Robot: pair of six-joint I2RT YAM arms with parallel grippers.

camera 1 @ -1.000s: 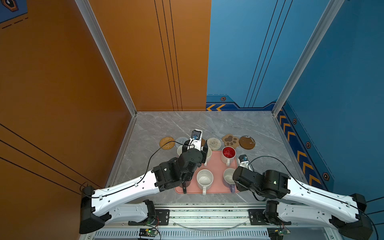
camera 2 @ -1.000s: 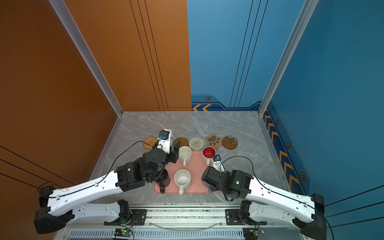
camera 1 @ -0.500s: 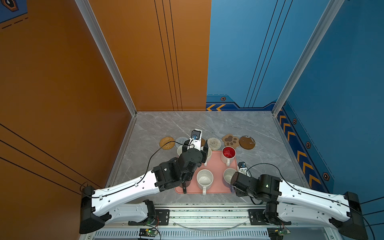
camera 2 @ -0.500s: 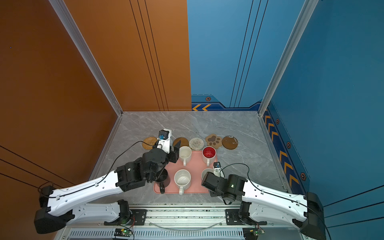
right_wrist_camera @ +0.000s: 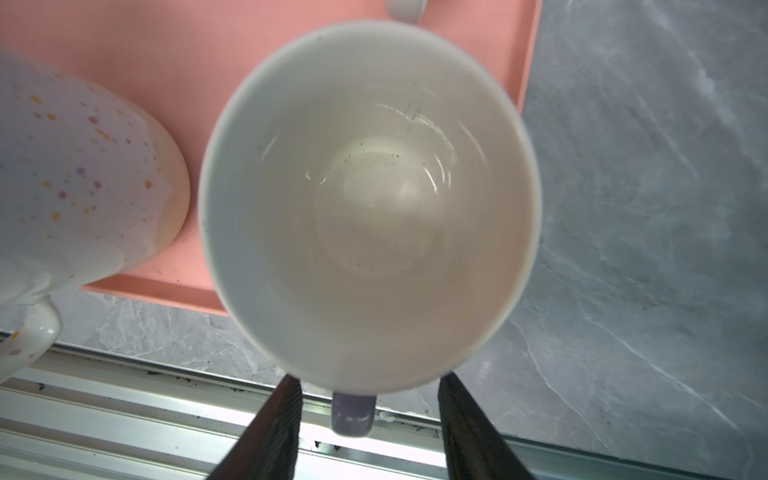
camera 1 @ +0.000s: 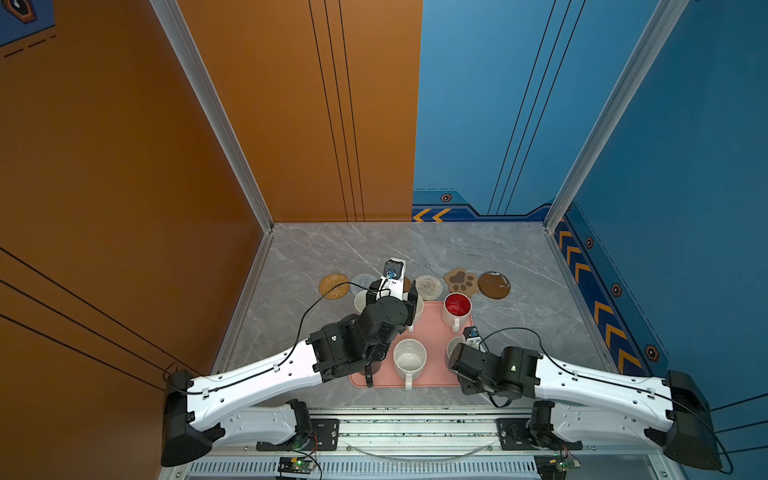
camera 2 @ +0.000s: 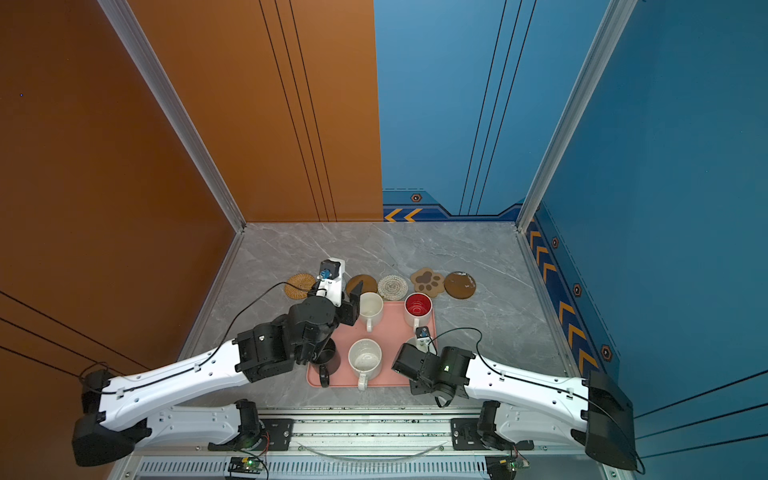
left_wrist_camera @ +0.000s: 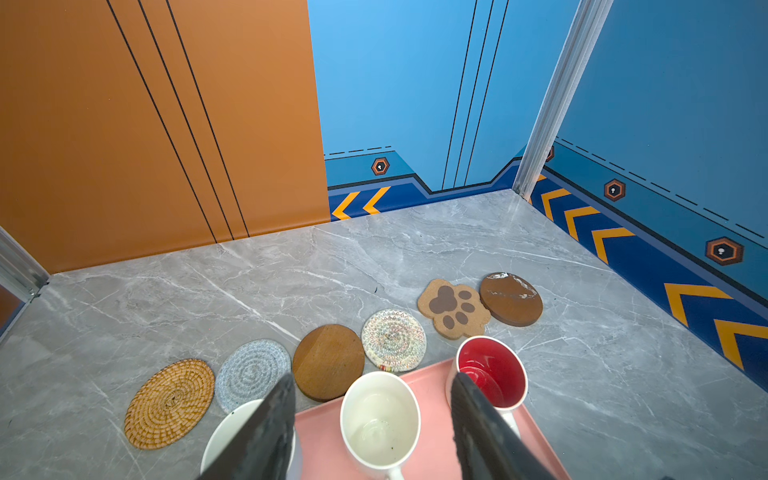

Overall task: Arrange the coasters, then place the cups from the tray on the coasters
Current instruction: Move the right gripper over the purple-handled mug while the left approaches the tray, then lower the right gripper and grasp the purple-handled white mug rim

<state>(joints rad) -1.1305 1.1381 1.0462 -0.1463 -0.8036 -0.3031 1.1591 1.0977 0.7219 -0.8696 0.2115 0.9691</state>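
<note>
Six coasters lie in a row beyond the pink tray (camera 1: 432, 332): orange rattan (left_wrist_camera: 169, 403), grey woven (left_wrist_camera: 252, 372), brown (left_wrist_camera: 328, 361), beige woven (left_wrist_camera: 394, 340), paw-print (left_wrist_camera: 454, 308), brown (left_wrist_camera: 511, 299). My left gripper (left_wrist_camera: 374, 378) is open above the plain white cup (left_wrist_camera: 380, 419). The red-inside cup (left_wrist_camera: 492, 372) and a pale cup (left_wrist_camera: 232, 436) flank it. My right gripper (right_wrist_camera: 370, 378) is open, its fingers either side of the lavender cup's (right_wrist_camera: 370, 199) handle (right_wrist_camera: 353, 415) without touching. The speckled cup (right_wrist_camera: 83, 174) stands beside it. The black cup (camera 2: 326, 361) is half hidden under my left arm.
The tray's near edge lies close to the metal rail (right_wrist_camera: 124, 395) at the table's front. Orange and blue walls enclose the marble table (camera 1: 519, 324) on three sides. The right wrist (camera 1: 490, 368) hides most of the lavender cup in both top views.
My right gripper has drawn back toward the tray's near right corner over the lavender cup, and its jaws have narrowed somewhat. The left arm has stayed put.
</note>
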